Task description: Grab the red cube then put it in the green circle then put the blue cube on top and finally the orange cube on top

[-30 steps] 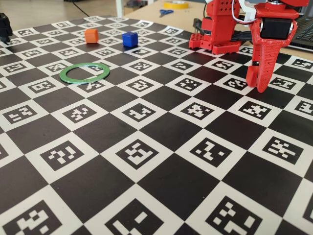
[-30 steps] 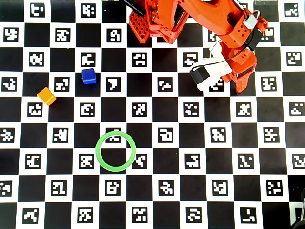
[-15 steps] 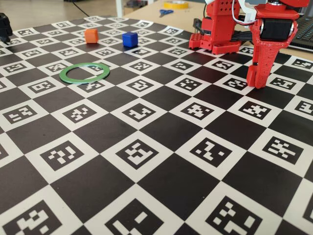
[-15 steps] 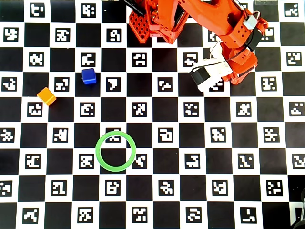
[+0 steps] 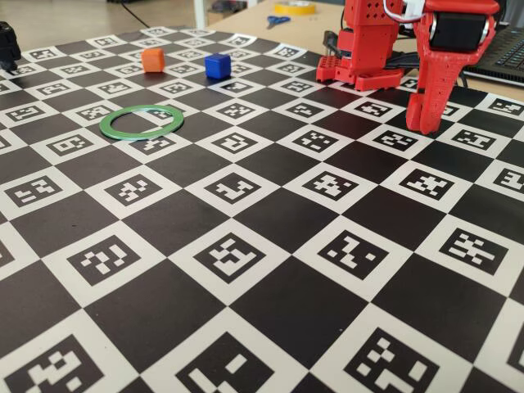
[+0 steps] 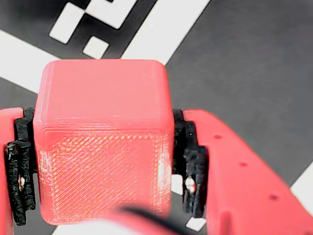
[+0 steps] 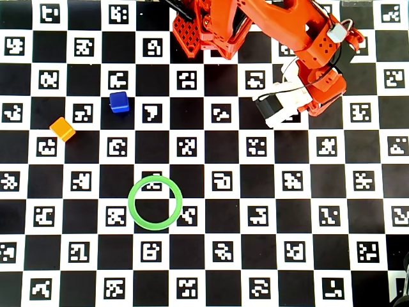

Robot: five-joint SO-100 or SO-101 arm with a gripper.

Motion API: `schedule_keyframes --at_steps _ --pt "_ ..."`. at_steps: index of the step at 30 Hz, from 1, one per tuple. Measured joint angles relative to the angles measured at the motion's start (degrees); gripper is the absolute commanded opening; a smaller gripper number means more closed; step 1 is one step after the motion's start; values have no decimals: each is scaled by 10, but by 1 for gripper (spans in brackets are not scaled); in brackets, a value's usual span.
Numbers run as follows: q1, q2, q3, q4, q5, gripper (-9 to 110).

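Note:
In the wrist view the red cube [image 6: 102, 142] fills the gap between my red gripper's [image 6: 101, 125] jaws, and the black pads [image 6: 188, 166] press on both its sides. In the fixed view the gripper [image 5: 424, 121] points down at the board on the right, and the cube is not discernible there. In the overhead view the wrist covers the cube. The green circle [image 5: 110, 124] [image 7: 131, 203] lies flat, far left of the gripper, and is empty. The blue cube [image 5: 217, 65] [image 7: 119, 102] and the orange cube [image 5: 152, 59] [image 7: 62, 128] stand apart beyond the ring.
The black-and-white marker checkerboard [image 5: 270, 221] covers the table. The arm's red base [image 5: 360, 49] [image 7: 204, 29] stands at the board's far edge. A keyboard [image 5: 509, 51], a yellow tape roll [image 5: 295, 7] and scissors [image 5: 277, 20] lie behind it. A black object [image 5: 6, 45] sits at the far left.

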Motion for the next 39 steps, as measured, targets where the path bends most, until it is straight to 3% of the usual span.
schedule_keyframes --at_steps 10,17,23,39 --pt "57 76 -101 149 -42 0" --pt "125 105 -147 204 -159 0" --pt "215 107 -201 248 -281 0" --pt "489 3 -367 266 -410 0"
